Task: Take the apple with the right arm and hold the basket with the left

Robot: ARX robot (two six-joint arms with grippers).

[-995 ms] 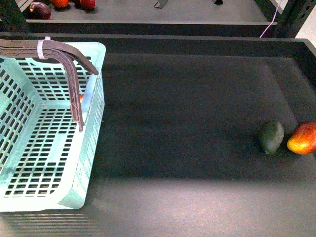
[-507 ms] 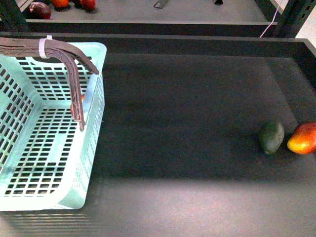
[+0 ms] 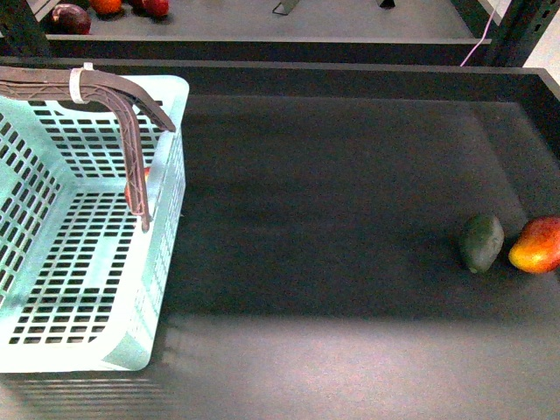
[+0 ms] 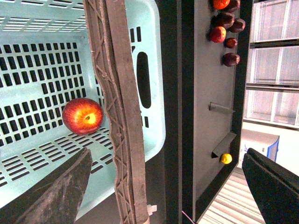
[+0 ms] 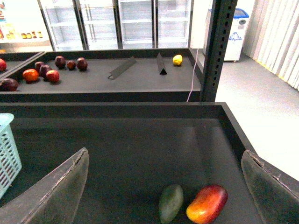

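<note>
One apple [image 4: 83, 116] inside the basket [image 3: 159, 262] at nine o'clock on the worktop [image 3: 332, 219] (partly hidden behind the handles [image 3: 131, 140]). Left jaws spread above it; right jaws likewise apart, empty.

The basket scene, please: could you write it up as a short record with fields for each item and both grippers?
basket: pale mint basket at the left of the dark tray, handles joined by a white zip tie
apple: red apple lying on the basket's slotted floor
other fruit: dark green fruit and red-orange fruit side by side at the tray's right
left gripper: left gripper open above the basket handles, holding nothing
right gripper: right gripper open, empty, above the two fruits
</note>
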